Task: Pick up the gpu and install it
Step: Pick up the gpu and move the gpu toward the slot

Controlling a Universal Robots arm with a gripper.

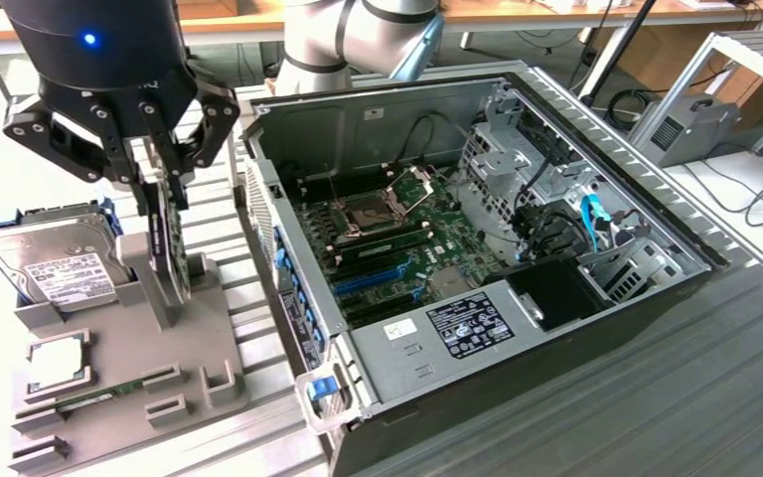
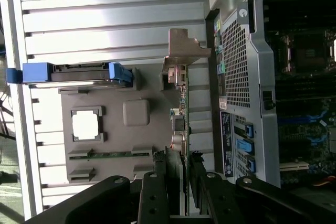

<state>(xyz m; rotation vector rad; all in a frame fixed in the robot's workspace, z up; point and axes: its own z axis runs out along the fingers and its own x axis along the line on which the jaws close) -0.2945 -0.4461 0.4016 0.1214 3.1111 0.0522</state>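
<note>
A ribbed grey metal table carries the work, with wooden desks, loose cables and a metal rack behind it. On the exterior view's right an open computer case lies on its side, its green motherboard facing up. On the exterior view's left sits a grey parts tray, which holds a silver hard drive in a blue frame, a square processor chip and a narrow memory strip. The gpu stands on edge at the side of the tray nearest the case, its lower end against a grey upright post. The gripper hangs straight above the card and reaches down over its upper end. In the wrist view the fingers sit one against each face – the black cooler on one side, the green board on the other – pinching the gpu between them.
</note>
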